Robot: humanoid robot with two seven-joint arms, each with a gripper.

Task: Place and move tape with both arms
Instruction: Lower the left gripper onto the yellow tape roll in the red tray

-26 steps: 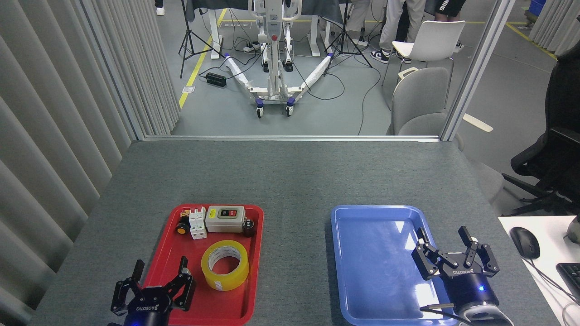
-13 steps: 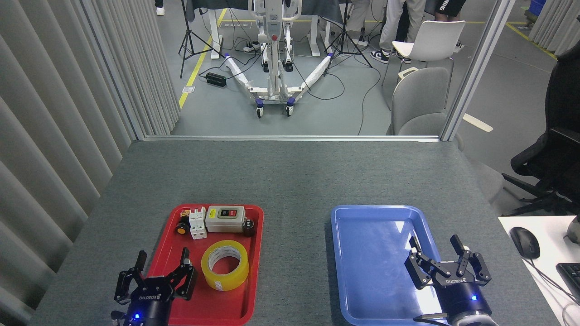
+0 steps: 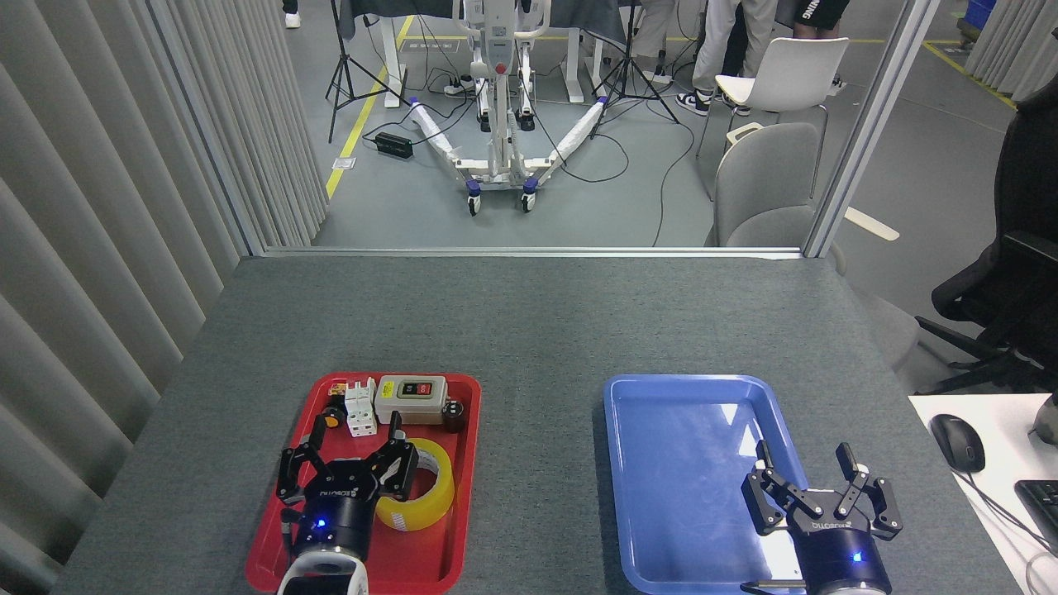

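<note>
Tape point(image 3: 430, 496) lies just right of the spread left end effector point(image 3: 355, 442)

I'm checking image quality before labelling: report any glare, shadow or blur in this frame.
Head view: sharp throughout, evenly lit. White glare patches on the blue tray floor, strongest near the right gripper. Soft shadows only; the left gripper, open, partly hides the tape in the red tray.
</note>
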